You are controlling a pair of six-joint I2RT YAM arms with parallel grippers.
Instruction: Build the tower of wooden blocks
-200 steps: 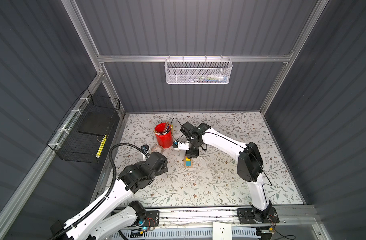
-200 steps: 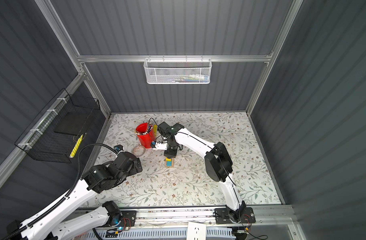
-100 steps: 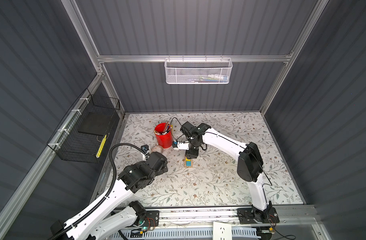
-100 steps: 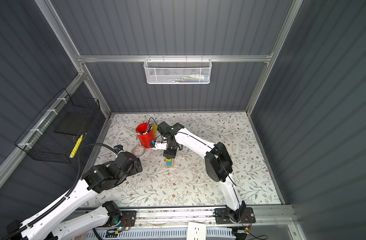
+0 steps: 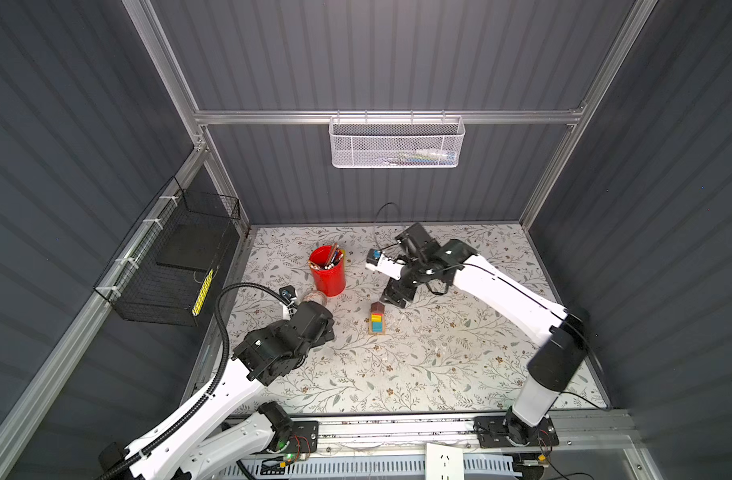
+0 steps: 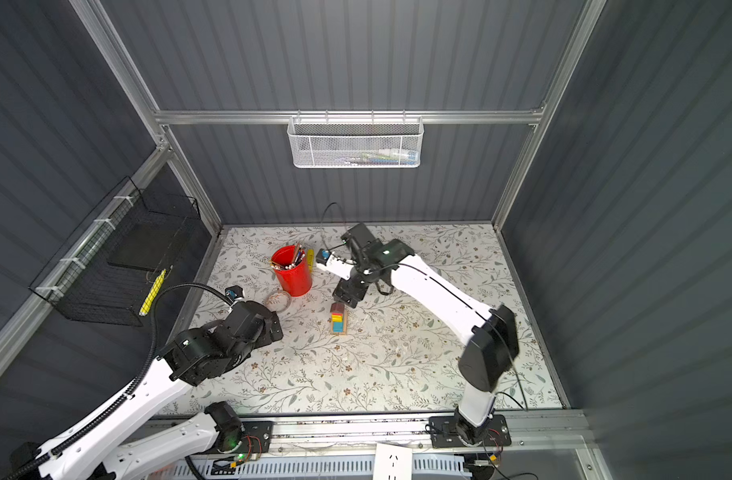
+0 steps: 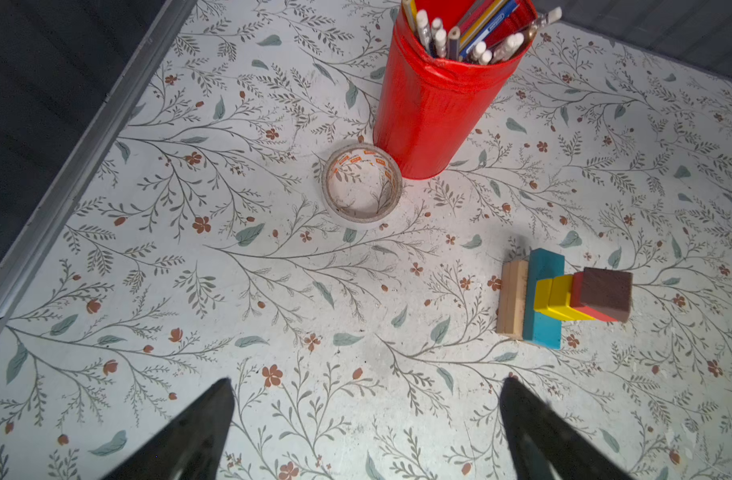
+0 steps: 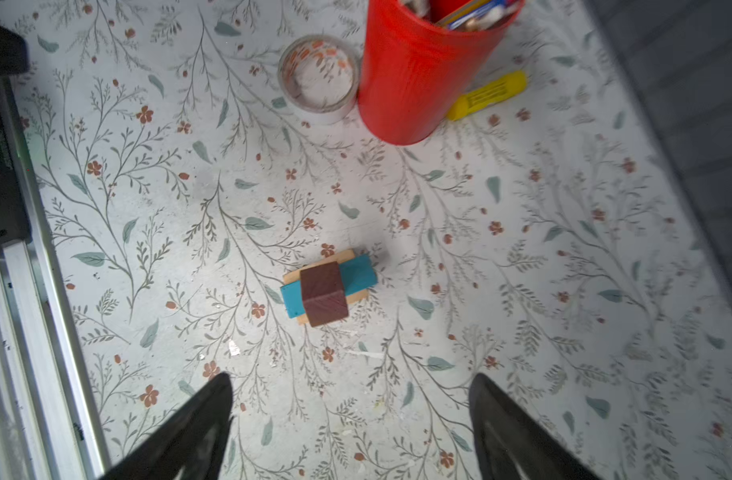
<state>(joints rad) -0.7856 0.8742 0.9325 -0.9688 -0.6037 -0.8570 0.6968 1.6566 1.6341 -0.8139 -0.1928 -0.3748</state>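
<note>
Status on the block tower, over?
Left claw open, empty. Right claw open, empty, off the tower. Tower standing, brown roof piece on top. Red cup and tape roll stand apart, nothing blocking.

In a top view, the tower [image 5: 377,319] is seen standing approx. mid-table on the floral tabletop [image 5: 439,365]: tan base, then blue, yellow, red, w/ a brown roof piece on top. The right gripper [image 5: 394,296] is raised well above the tower's top. A red cup [image 5: 328,272] of pencils and a tape roll [image 5: 314,296] are set further left. The left arm [image 5: 283,345] is seen near the roll.
</note>
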